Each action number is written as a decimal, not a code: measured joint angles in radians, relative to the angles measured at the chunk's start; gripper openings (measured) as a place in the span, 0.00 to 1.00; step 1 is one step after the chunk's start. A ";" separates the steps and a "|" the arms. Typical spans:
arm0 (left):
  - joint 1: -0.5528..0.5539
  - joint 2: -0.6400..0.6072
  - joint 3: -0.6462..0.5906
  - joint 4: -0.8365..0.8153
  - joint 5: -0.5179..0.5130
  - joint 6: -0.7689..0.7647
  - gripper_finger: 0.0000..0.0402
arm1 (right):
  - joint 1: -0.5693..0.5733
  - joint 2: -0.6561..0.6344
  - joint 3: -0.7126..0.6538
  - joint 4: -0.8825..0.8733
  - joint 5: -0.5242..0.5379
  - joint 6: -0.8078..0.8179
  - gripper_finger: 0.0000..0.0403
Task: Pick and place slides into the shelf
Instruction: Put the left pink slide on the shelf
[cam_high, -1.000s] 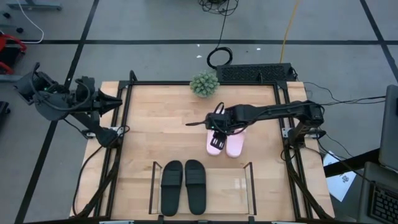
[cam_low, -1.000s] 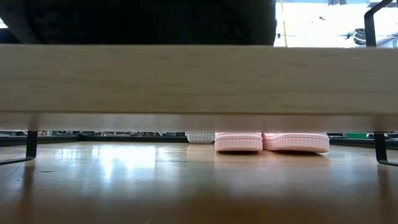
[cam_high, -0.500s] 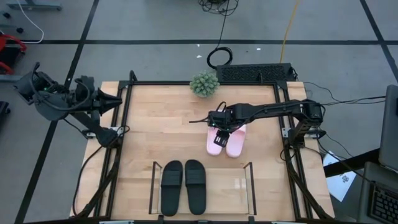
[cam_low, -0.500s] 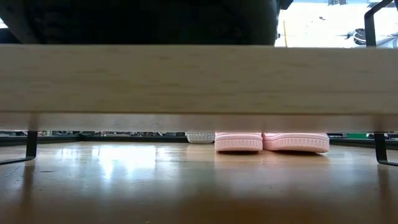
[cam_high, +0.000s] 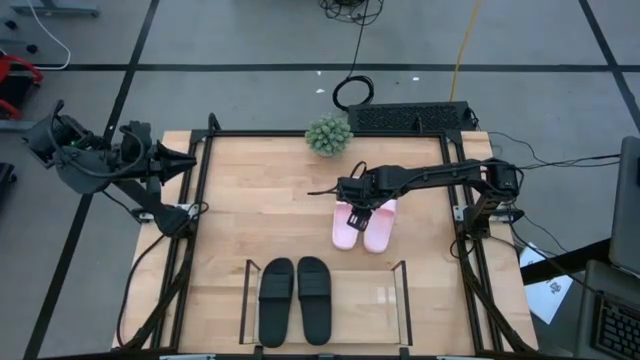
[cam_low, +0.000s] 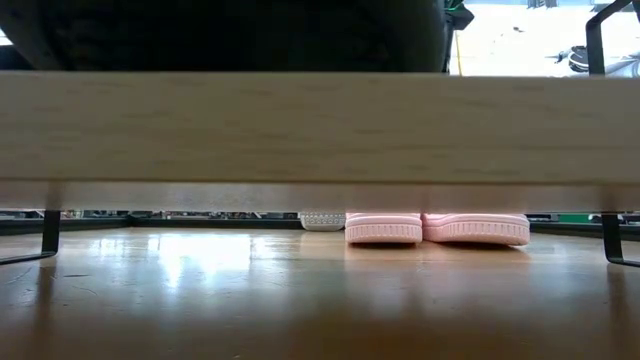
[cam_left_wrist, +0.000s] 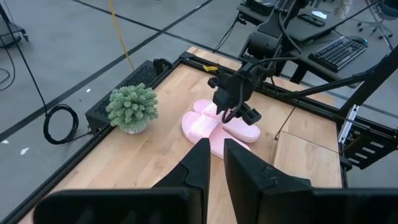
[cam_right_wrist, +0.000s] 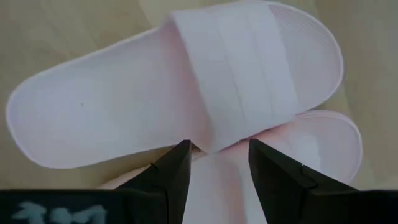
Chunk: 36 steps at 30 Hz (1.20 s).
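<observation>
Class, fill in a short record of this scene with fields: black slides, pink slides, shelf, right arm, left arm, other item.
black slides: pair side by side in the shelf
pink slides: pair on the table, outside the shelf
shelf: wooden rack, right half unfilled
right arm: right gripper above the pink pair, jaws open
left arm: left gripper parked beyond the table's left edge
other item: potted plant at the far edge

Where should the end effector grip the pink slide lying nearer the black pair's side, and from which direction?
Probably the wide strap of the pink slide, from above: the strap arches clear of the flat footbed, giving an edge to pinch. The right end effector hovers open over it, and its partner sits close alongside.
</observation>
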 joint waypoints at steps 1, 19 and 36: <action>0.000 0.000 0.000 0.000 0.000 0.000 0.12 | 0.000 0.000 0.000 0.005 -0.002 0.000 0.38; 0.000 0.000 0.000 0.000 0.000 0.005 0.12 | -0.003 0.000 0.000 0.078 -0.046 0.010 0.38; 0.000 0.000 0.000 0.000 0.000 0.007 0.12 | -0.023 0.067 0.001 0.115 -0.051 -0.020 0.38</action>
